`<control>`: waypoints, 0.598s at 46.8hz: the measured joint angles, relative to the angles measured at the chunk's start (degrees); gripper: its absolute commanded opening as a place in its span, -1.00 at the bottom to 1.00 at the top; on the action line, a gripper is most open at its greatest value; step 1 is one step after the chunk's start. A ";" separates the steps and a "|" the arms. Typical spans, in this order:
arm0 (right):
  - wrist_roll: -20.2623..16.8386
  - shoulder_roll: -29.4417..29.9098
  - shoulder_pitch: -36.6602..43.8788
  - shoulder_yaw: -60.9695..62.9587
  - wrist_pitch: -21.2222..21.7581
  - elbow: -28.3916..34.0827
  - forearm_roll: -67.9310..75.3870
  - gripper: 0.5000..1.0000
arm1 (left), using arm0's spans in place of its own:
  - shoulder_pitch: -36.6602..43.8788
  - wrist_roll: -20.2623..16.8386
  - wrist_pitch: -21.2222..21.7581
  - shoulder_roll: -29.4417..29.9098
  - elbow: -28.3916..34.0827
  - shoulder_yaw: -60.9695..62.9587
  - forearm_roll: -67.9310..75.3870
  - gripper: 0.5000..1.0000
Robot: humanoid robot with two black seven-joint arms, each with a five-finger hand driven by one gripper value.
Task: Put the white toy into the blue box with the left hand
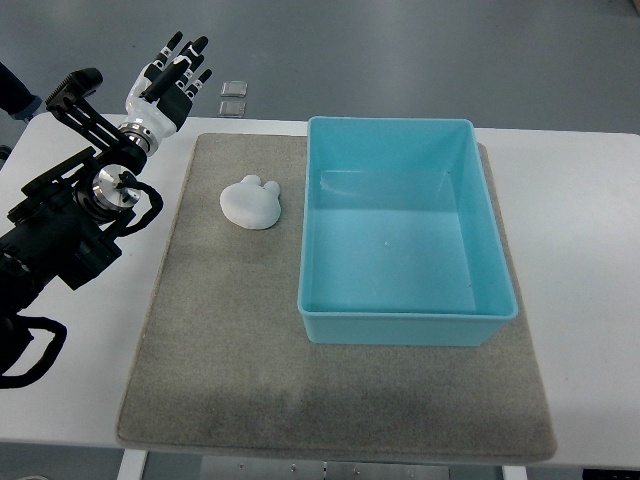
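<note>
A steep overhead view of a white table (590, 250) is being shown, with a grey mat (230, 350) spread across most of it. At the far left, the robot's black left arm is being extended over the table's left end, and the left hand (170, 75) is being held up past the mat's far left corner, its fingers spread wide and nothing being gripped. Just right of that hand, two small clear squares (234, 97) are lying at the table's far edge. Further right and nearer, the white toy (251, 202), a rounded lump with two small ear-like bumps on its far side, is resting on the mat, well apart from the hand and just beside the left wall of the blue box (405, 330). The box is standing open and empty on the right half of the mat. The right hand is not being shown. The reach appears not yet begun. For a good pickup, the hand would best be brought down over the toy from above, with the fingers closed around its rounded body, since little room is being left between the toy and the box wall. The toy would then need lifting clear of the rim before release inside.
</note>
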 measured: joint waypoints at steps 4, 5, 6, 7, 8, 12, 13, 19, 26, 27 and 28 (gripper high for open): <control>0.00 0.00 0.00 0.00 0.00 0.03 0.00 0.74 | -0.01 -0.03 0.00 0.00 0.00 0.01 0.00 0.97; 0.00 0.00 0.00 0.00 0.00 0.03 0.00 0.74 | -0.02 -0.06 0.00 0.00 0.00 0.18 0.00 0.96; 0.00 0.00 0.00 0.00 0.00 0.02 0.00 0.74 | -0.03 -0.07 0.00 0.00 -0.01 0.35 0.01 0.97; 0.00 0.00 0.00 0.00 0.00 0.03 0.00 0.74 | -0.03 -0.07 0.00 0.00 -0.02 0.44 0.01 0.96; 0.00 0.00 0.00 0.00 0.00 0.03 0.00 0.74 | -0.05 -0.07 0.00 0.00 -0.02 0.49 0.01 0.96; 0.00 0.00 0.00 0.00 0.00 0.04 0.00 0.74 | -0.06 -0.07 0.04 0.05 -0.02 0.22 0.02 0.97; 0.00 0.00 0.00 0.00 0.00 0.04 0.00 0.74 | -0.07 -0.07 0.05 0.07 -0.02 0.12 0.02 0.97; 0.00 0.00 0.00 0.00 0.00 0.06 0.00 0.74 | -0.05 -0.01 0.06 0.26 -0.02 0.04 0.02 0.96; 0.00 0.00 0.00 0.00 0.00 0.06 0.00 0.74 | 0.07 0.00 0.01 0.26 -0.09 -0.05 0.02 0.96; 0.00 0.00 0.00 0.00 0.00 0.06 0.00 0.74 | 0.07 0.00 0.00 0.26 -0.09 -0.05 0.02 0.96; 0.00 0.00 0.00 0.00 0.00 0.06 0.00 0.74 | 0.08 0.00 0.00 0.26 -0.09 -0.06 0.02 0.96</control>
